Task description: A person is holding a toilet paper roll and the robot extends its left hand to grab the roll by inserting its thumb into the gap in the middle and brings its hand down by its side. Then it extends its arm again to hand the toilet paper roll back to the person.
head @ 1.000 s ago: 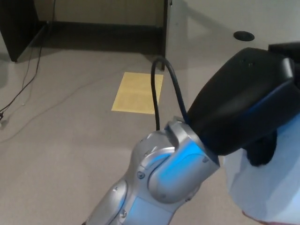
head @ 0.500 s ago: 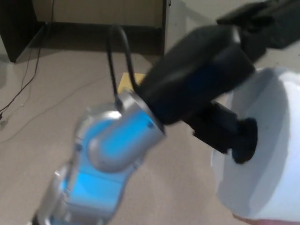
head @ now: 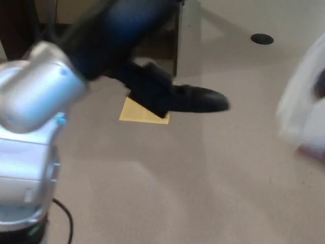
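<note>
The toilet paper roll [head: 304, 109] sits blurred at the right edge of the head view, and something pinkish just under it may be the person's fingers — too smeared to be sure. The robot's left hand [head: 170, 96] is well apart from the roll, out to its left over the floor [head: 177, 173], with one dark finger pointing toward it. The hand holds nothing; the motion blur is too heavy for me to tell how its fingers are set. The right hand does not show. A yellow sheet [head: 136, 113] lies on the floor behind the hand. My guess — the roll is with the person and the hand-back is done or nearly so; next the arm only needs to clear away without brushing the roll
</note>
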